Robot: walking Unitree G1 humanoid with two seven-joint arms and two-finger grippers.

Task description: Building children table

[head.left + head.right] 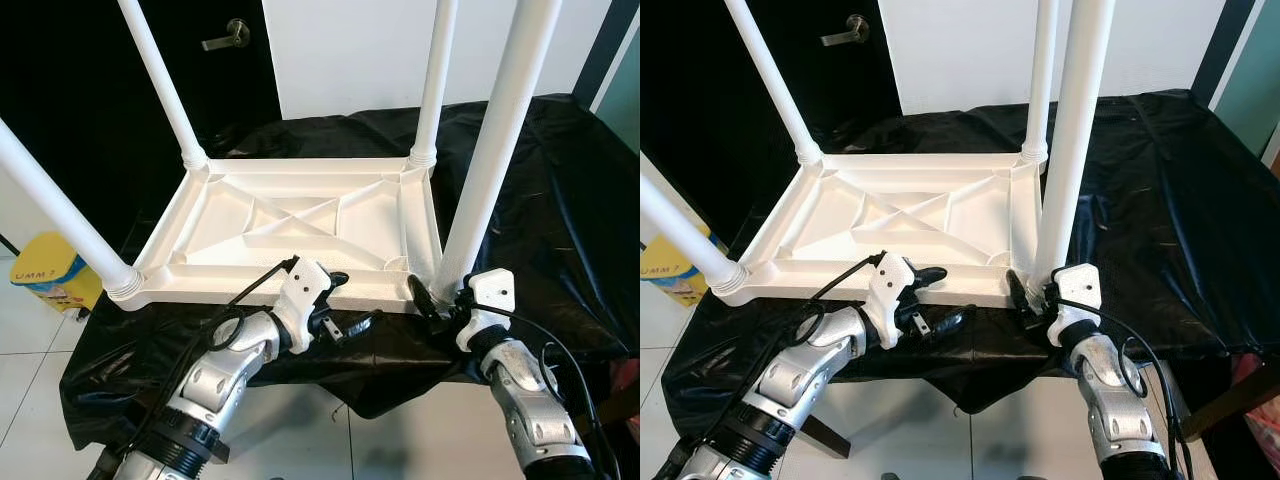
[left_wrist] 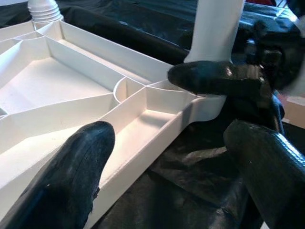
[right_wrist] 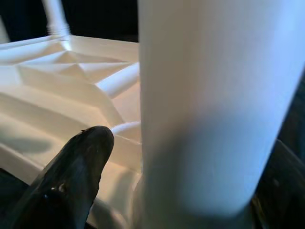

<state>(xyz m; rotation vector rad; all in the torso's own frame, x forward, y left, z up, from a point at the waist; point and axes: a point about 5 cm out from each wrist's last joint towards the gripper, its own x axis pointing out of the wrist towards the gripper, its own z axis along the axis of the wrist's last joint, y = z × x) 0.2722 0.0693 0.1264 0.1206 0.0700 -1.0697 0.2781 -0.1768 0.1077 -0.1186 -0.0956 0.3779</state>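
Observation:
A white plastic children's table lies upside down on a black-covered surface, with its legs pointing up. My left gripper is open at the table's front rim. One finger is over the ribbed underside and the other finger is outside, above the black cloth. My right gripper sits at the base of the near right leg. Its fingers are on either side of that leg, not yet closed on it.
Black sheeting drapes over the support and hangs off its front edge. A yellow bin stands on the tiled floor at the left. A dark door with a lever handle is behind, beside a white wall.

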